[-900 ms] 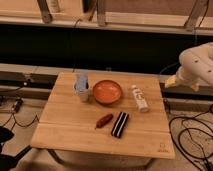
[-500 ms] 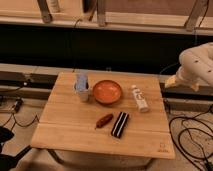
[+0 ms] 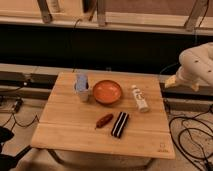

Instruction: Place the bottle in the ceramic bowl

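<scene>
The bottle (image 3: 139, 98), small, white and slim, lies on its side on the wooden table (image 3: 75, 135), just right of the ceramic bowl (image 3: 107, 91). The bowl is orange-red, round and shallow, and stands at the table's back middle with nothing in it. My gripper (image 3: 181, 83) hangs at the end of the white arm (image 3: 200, 62), off the table's right edge and well to the right of the bottle. It holds nothing that I can see.
A white cup (image 3: 81, 90) with a blue thing in it stands left of the bowl. A red-brown object (image 3: 104, 120) and a black bar with white stripes (image 3: 119, 124) lie in front of the bowl. Cables (image 3: 192, 135) lie on the floor at the right.
</scene>
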